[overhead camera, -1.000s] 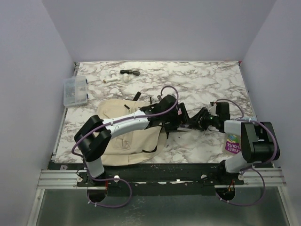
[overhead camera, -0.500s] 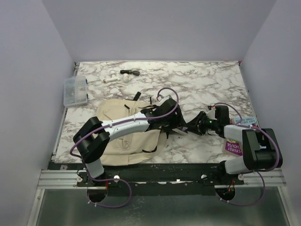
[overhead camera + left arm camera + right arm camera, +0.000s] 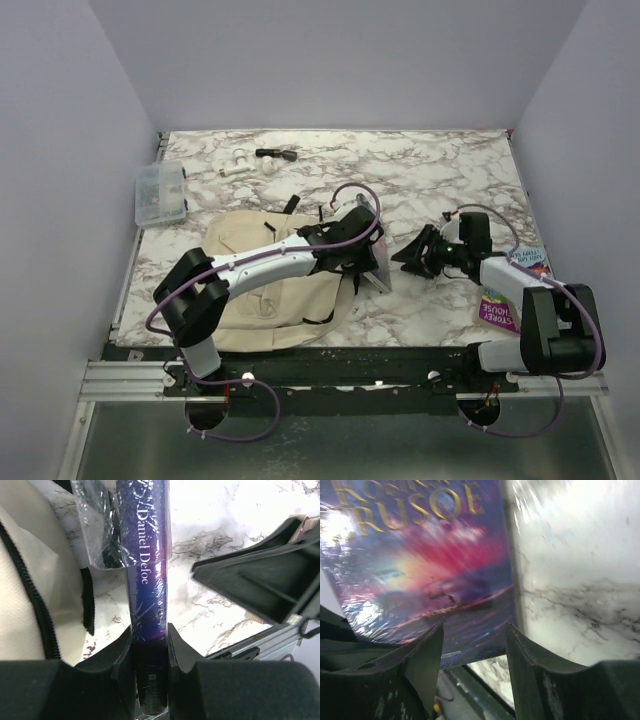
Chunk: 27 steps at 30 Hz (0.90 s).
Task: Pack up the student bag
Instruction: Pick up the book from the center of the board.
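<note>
My left gripper (image 3: 149, 636) is shut on the spine of a dark blue plastic-wrapped book (image 3: 148, 575) lettered "Daniel Defoe". In the top view the left gripper (image 3: 362, 255) holds that book (image 3: 378, 268) on edge just right of the student bag (image 3: 262, 292), a beige canvas backpack lying flat at the near left. The bag's black zipper (image 3: 35, 605) shows in the left wrist view. My right gripper (image 3: 412, 256) stands open a little to the right of the book. The right wrist view has the book's cover (image 3: 420, 555) beyond the open right gripper (image 3: 473, 652), nothing between its fingers.
A second book (image 3: 506, 296) with a purple and white cover lies at the near right, beside the right arm. A small clear plastic box (image 3: 160, 193) sits at the far left. Small white (image 3: 238, 163) and black items (image 3: 276, 153) lie at the back. The table's front rail (image 3: 340, 372) is close.
The left gripper has closed on the book's spine. The right gripper has opened, let go of the book and risen a little.
</note>
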### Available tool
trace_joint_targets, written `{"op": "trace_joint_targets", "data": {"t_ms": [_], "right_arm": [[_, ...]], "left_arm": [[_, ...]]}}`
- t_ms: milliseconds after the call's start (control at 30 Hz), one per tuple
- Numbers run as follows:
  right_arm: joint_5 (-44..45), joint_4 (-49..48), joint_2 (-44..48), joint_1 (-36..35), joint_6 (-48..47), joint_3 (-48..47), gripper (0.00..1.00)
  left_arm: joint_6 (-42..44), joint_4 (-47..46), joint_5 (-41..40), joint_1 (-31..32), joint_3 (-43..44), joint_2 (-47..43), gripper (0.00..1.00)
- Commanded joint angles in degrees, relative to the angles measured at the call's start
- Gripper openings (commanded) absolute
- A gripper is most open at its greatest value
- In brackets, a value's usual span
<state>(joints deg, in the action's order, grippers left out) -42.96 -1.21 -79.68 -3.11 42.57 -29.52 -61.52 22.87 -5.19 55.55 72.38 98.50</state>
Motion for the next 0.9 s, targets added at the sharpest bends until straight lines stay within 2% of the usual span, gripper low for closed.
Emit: {"op": "trace_joint_targets", "data": {"t_ms": [0, 133, 233, 400, 567, 700, 867], "right_arm": [[6.9, 10.8, 6.6, -0.3, -7.8, -6.6, 0.61], [5.6, 13.0, 11.6, -0.3, -9.4, -10.3, 0.75], [-0.3, 13.2, 12.8, -0.7, -10.7, -14.0, 0.78], [-0.3, 16.5, 15.2, -3.0, -12.1, -23.2, 0.84], [-1.4, 21.2, 12.6, -5.1, -12.3, -35.7, 0.91], [-7.2, 27.9, 5.6, -12.0, -14.1, -46.1, 0.92], [-18.0, 25.7, 5.3, -20.7, -12.6, -47.5, 0.92]], "left_arm": [[8.5, -1.5, 1.5, -1.8, 3.4, -7.1, 0.0], [16.5, -2.3, 10.0, -4.6, 2.8, -12.7, 0.0], [22.1, -2.7, 21.7, -8.0, 1.2, -17.6, 0.0], [27.8, 2.0, 34.6, -11.9, -4.0, -27.5, 0.0], [35.6, 11.9, 41.0, -12.9, -6.9, -36.7, 0.0], [41.5, 15.2, 46.3, -13.9, -9.9, -43.4, 0.0], [44.3, 16.9, 50.7, -15.2, -12.1, -49.7, 0.0]]}}
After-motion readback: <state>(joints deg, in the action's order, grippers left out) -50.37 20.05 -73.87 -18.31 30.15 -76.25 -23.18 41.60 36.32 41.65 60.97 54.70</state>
